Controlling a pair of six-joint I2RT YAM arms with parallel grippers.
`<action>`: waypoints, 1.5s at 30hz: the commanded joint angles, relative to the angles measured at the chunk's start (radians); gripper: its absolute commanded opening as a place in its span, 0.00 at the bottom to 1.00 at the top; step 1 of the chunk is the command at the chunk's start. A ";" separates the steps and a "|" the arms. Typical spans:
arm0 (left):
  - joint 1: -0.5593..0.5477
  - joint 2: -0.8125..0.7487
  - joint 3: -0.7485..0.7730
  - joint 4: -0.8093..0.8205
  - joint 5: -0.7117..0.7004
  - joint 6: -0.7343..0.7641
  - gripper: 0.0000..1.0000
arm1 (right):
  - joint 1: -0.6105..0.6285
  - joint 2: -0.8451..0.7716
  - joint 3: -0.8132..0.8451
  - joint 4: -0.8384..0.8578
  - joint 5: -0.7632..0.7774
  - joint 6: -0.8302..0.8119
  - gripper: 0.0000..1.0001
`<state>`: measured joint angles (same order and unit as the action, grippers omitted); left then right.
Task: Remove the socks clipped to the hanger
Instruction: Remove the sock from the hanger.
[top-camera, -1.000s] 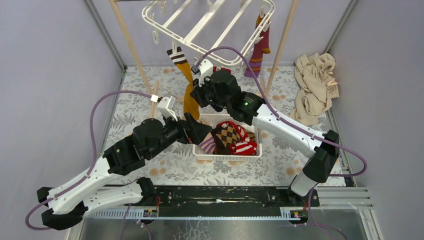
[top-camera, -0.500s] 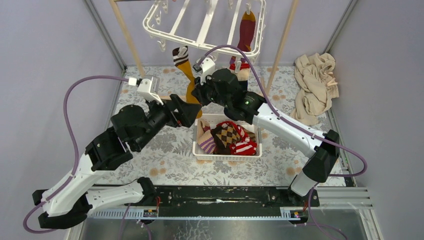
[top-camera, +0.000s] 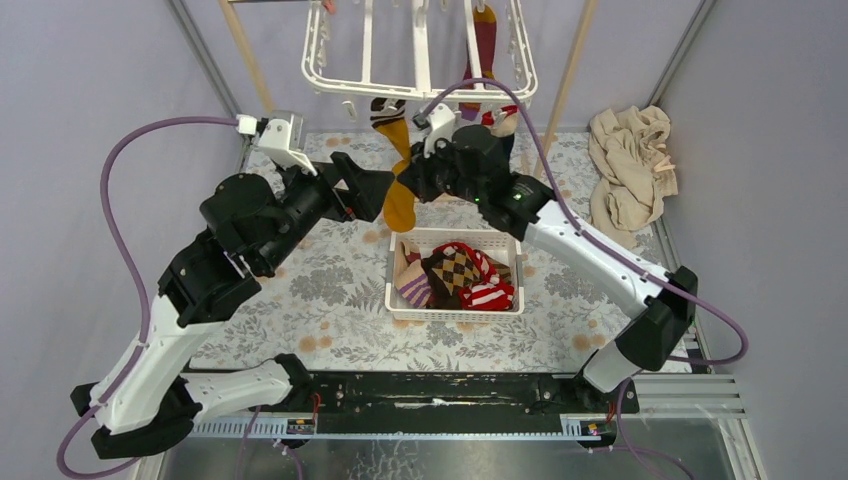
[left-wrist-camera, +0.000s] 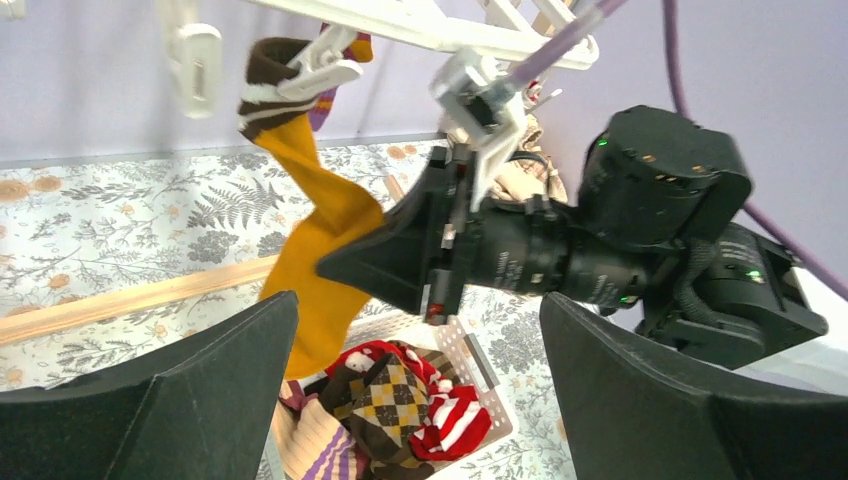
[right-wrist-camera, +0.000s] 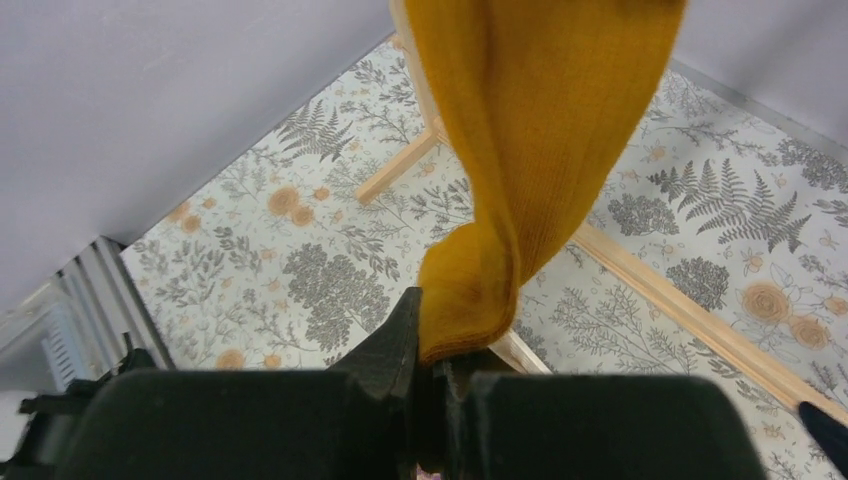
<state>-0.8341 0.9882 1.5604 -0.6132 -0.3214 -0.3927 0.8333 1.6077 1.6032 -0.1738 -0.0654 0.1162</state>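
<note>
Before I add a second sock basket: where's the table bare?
Bare: left of the basket, up to the left arm; right of it, up to the right arm. Crowded: behind the basket, where left claw and right claw flank the mustard sock.

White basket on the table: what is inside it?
The white basket holds a brown argyle sock, a red-white striped sock and a purple-striped sock, piled together; whatever lies beneath them is covered.

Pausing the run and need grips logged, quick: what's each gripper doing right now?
Left gripper: open, holding nothing.
Right gripper: shut on the middle of the mustard sock.
</note>
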 joint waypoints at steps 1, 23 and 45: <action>0.045 0.036 0.057 -0.034 0.074 0.047 0.98 | -0.089 -0.106 -0.046 0.062 -0.192 0.070 0.00; 0.166 0.154 0.159 -0.012 0.283 0.009 0.98 | -0.241 -0.265 -0.144 -0.122 -0.402 0.070 0.00; 0.165 -0.013 0.100 -0.160 0.117 -0.012 0.98 | 0.079 0.123 0.461 -0.495 0.047 -0.095 0.00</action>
<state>-0.6765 0.9932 1.6741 -0.7498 -0.1677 -0.3977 0.8772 1.6581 1.9163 -0.5812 -0.0990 0.0566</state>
